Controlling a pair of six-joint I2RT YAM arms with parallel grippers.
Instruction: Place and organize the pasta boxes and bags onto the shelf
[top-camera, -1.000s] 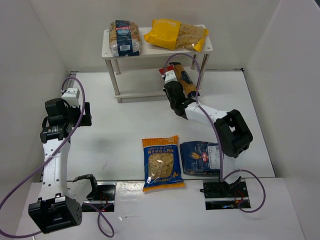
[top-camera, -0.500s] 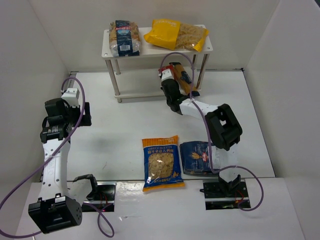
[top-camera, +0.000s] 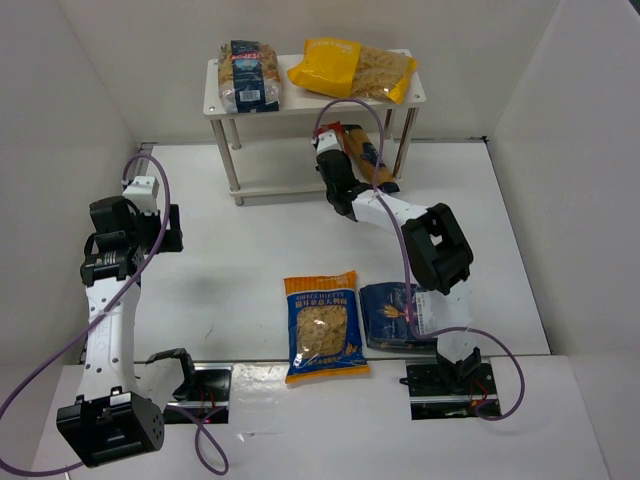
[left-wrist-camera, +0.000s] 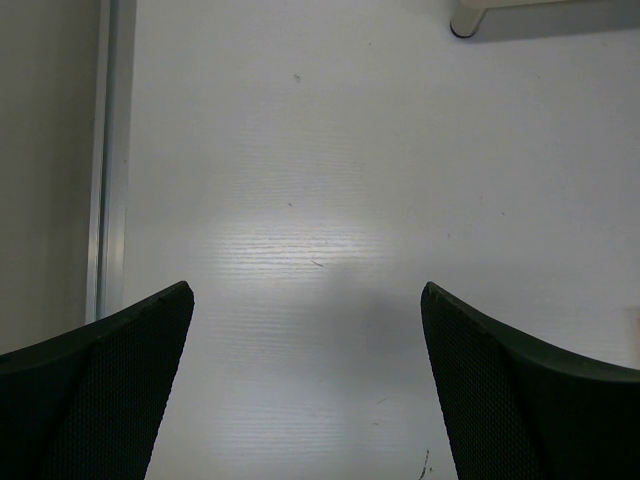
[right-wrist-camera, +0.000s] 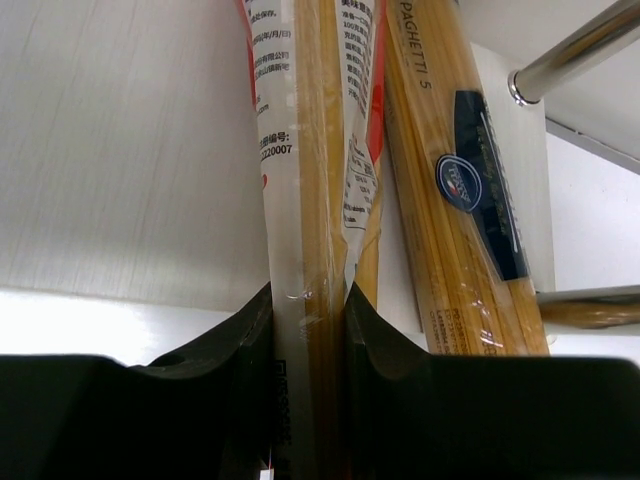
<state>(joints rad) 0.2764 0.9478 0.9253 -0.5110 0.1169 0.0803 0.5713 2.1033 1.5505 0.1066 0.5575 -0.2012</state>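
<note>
The shelf (top-camera: 300, 107) stands at the far edge of the desk (top-camera: 250, 250), a little right of its middle. On its top board a dark blue bag (top-camera: 250, 75) lies at the left end and a big yellow bag (top-camera: 350, 68) at the right end, a small gap between them. The right gripper (right-wrist-camera: 308, 295) reaches to the right part of the lower board, its fingers (right-wrist-camera: 240, 350) pinched narrow on a long red-and-white spaghetti packet (right-wrist-camera: 320, 150), which runs straight out ahead of them. Just beside that packet on the right, lying along the same line, is a yellow spaghetti packet (right-wrist-camera: 460, 200) with a dark blue label, close to a metal leg (right-wrist-camera: 570, 50) of the shelf. Whether the held packet rests on the board or hangs just above it is perhaps too close to call. Toward the near edge of the desk, about midway along it, a blue-and-orange bag (top-camera: 322, 325) lies flat, with another dark blue bag (top-camera: 385, 310) just beside it on the right, partly under the right arm. The left gripper (left-wrist-camera: 305, 287) hangs over bare desk near the left edge, fingers spread wide and holding nothing.
</note>
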